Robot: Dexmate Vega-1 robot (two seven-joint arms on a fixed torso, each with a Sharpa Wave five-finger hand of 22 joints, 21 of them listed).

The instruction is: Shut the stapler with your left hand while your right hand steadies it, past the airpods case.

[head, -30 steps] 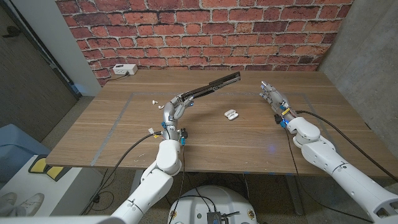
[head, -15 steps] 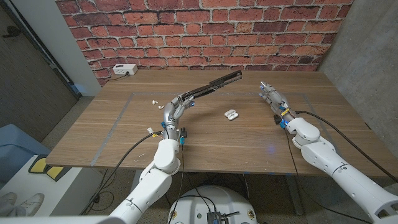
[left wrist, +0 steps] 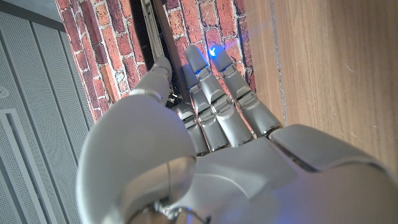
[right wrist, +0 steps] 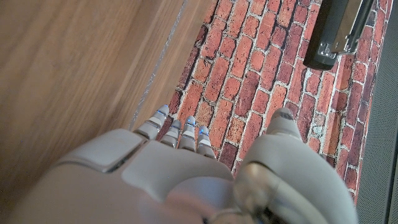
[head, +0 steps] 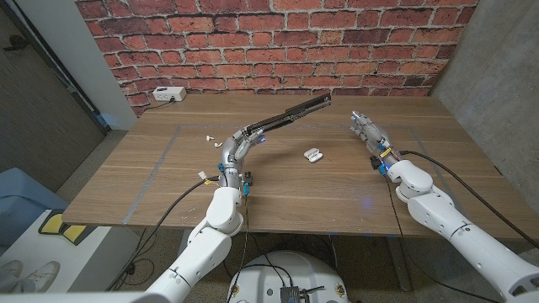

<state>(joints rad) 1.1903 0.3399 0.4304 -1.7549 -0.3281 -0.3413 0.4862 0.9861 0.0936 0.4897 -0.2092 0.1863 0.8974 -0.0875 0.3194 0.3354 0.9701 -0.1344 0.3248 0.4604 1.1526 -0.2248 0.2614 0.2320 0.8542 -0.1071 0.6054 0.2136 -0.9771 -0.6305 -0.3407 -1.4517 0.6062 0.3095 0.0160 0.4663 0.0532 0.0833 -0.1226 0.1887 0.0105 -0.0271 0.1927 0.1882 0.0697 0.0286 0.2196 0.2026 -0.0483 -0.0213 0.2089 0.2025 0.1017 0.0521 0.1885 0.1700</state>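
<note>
Stapler (head: 282,116) is held up open near the tabletop's (head: 168,181) far edge, middle, beyond the airpods case (head: 312,155). Left hand (head: 238,145) grasps its near end. Right hand (head: 364,127) is released, fingers loosely apart, well apart from the stapler. Risk: pressing shut unsteadied, it could pivot. Long axis runs diagonally, tip raised toward the far right corner.

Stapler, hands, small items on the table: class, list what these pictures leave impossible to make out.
- Stapler: its near end is hidden behind the left hand in the head view; the grip is unclear.
- White bits near the left hand: too small to identify.
</note>
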